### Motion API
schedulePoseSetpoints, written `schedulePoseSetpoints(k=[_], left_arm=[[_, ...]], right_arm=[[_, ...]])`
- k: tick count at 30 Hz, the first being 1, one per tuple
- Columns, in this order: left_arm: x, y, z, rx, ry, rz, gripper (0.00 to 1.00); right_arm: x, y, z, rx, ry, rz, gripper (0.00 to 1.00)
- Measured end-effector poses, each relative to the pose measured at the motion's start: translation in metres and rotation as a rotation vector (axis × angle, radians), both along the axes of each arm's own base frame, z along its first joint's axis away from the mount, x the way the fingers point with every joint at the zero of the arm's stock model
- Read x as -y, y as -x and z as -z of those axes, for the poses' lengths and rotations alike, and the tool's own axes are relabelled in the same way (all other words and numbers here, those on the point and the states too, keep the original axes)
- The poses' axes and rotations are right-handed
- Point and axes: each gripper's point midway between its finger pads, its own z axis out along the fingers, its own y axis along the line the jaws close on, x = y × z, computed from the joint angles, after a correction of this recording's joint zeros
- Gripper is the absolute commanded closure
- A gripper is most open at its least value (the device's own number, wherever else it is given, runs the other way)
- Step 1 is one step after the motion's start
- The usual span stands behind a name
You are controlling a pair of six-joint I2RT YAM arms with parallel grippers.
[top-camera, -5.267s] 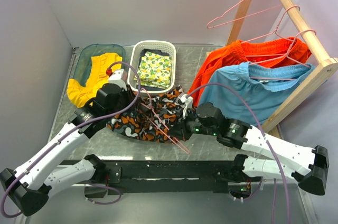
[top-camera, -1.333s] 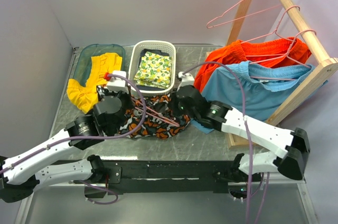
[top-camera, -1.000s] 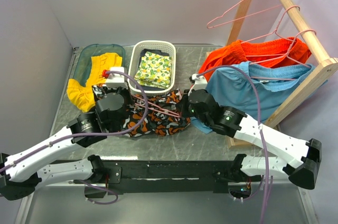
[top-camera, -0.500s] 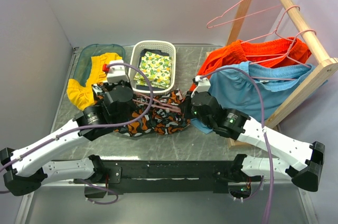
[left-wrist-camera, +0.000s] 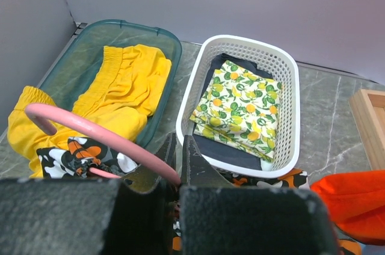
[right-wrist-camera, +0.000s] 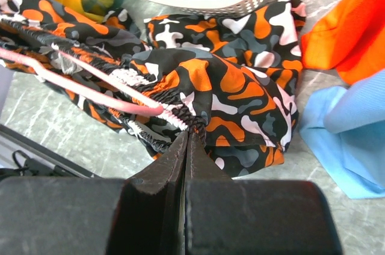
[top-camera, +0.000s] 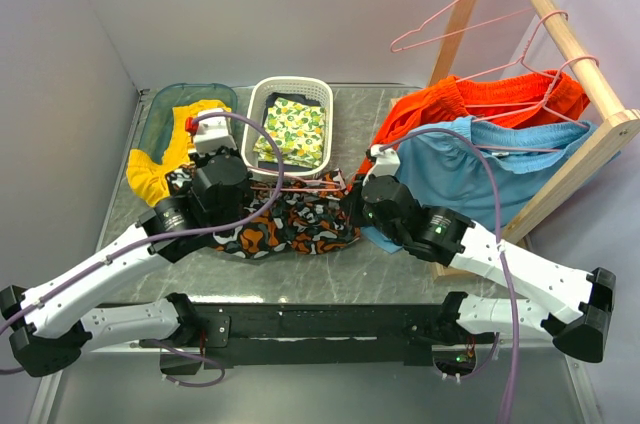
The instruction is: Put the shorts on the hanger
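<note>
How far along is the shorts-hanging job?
Partway. Done: the pink hanger seems poked into the camouflage shorts at the waistband. In hand: left claw grips its hook, right claw pinches the waistband. Left: pulling the shorts fully on; they are held up at the waistband.
</note>
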Motion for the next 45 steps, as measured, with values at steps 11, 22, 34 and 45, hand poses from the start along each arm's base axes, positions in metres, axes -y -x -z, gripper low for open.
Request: schedulePoseSetpoints(k=[11, 22, 34, 45], left_arm=[[-0.007, 0.003, 0.008, 0.011, 0.014, -0.001, 0.99], [-0.013, 0.008, 0.014, 0.012, 0.014, -0.003, 0.99], [0.009, -0.004, 0.037, -0.051, -0.03, 0.037, 0.99], [0.032, -0.003, -0.023, -0.019, 0.041, 0.176, 0.99]], right_arm=[[0.008, -0.005, -0.023, 0.026, 0.021, 0.039, 1.0], [0.004, -0.018, -0.046, 0.059, 0.055, 0.066, 1.0], [-0.023, -0.014, -0.09, 0.09, 0.005, -0.013, 1.0], [-0.043, -0.009, -0.1, 0.094, -0.001, -0.103, 0.54]])
